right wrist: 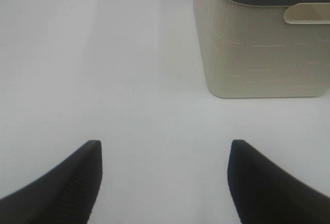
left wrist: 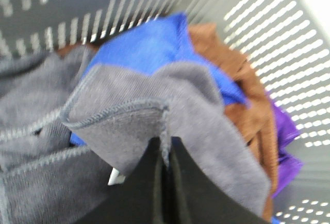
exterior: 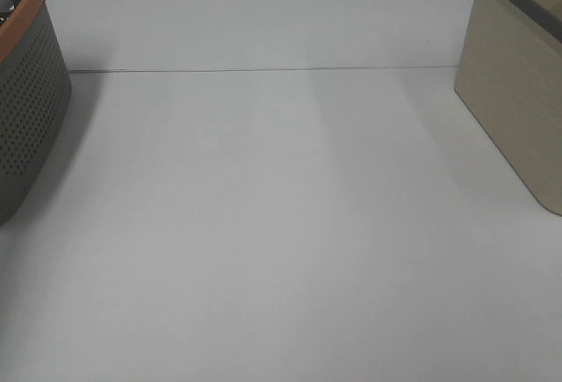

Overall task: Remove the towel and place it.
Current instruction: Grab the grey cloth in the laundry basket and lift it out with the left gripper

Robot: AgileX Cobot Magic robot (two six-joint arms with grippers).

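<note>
In the left wrist view the grey towel lies on top of a heap of cloths inside a perforated grey basket. My left gripper is shut on a raised fold of that towel, its two black fingers pressed together with the stitched edge pinched between them. A small white tag peeks out beside the fingers. My right gripper stands open over the bare white table, with nothing between its fingers. Neither gripper shows in the exterior high view.
Blue, brown and purple cloths lie under the towel. The grey basket with an orange rim stands at the table's left edge, a beige bin with a dark rim at the right. The beige bin stands ahead of my right gripper.
</note>
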